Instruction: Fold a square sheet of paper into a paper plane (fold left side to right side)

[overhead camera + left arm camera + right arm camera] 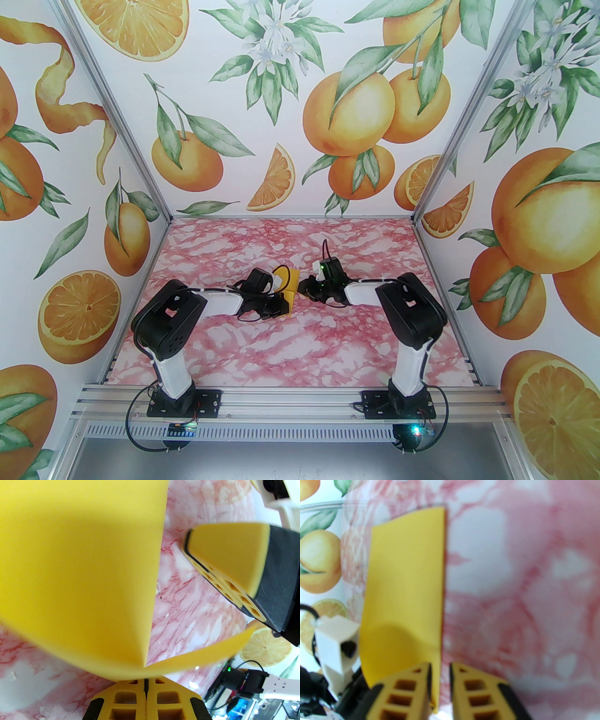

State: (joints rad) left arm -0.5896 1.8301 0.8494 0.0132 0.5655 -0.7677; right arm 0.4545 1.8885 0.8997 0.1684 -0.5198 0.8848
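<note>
Left-to-right fold under way
Left tool [146, 682] pinched the bent square sheet of paper [405, 573]; right tool [440, 667] stood slightly spread about its edge; creases apparently outstanding

Desk [281, 347]: pink-white marble pattern. Walls [290, 56] on three sides: white, printed oranges, leaves, blossoms. Aluminium posts [130, 140] at back corners, aluminium rail [290, 398] along near edge.
</note>
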